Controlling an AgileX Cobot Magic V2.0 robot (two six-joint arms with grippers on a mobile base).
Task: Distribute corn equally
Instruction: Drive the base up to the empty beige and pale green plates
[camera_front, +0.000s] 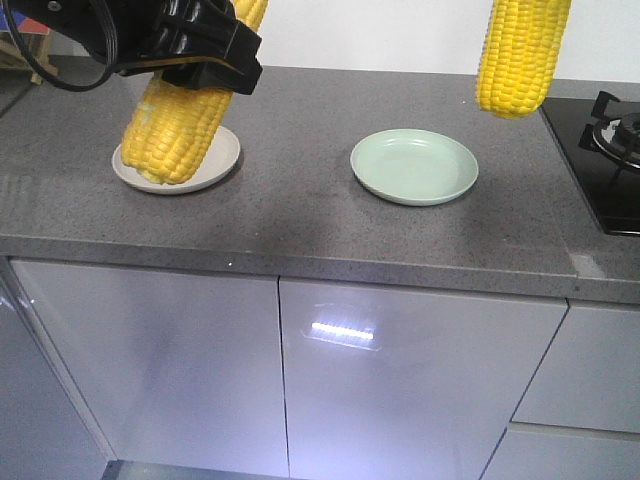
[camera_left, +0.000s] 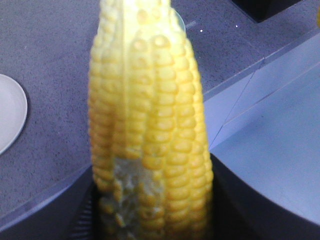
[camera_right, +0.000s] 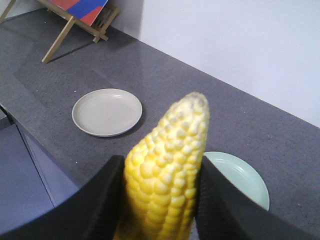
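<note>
i saw bright yellow kernels in neat rows on the upper-left cob (camera_front: 172, 135) and the upper-right cob (camera_front: 522, 55). the left plate (camera_front: 222, 160) was beige, the right plate (camera_front: 414, 167) pale green, the counter (camera_front: 300, 210) speckled dark grey, the cabinets (camera_front: 420, 390) glossy white.

Left plate (camera_front: 225, 150) and right plate (camera_front: 413, 165) sit side by side on the counter (camera_front: 300, 215) — hob (camera_front: 610, 160) at its right end. My left cob (camera_front: 175, 135) hangs over the left plate, my right cob (camera_front: 522, 55) above, between right plate and hob.
</note>
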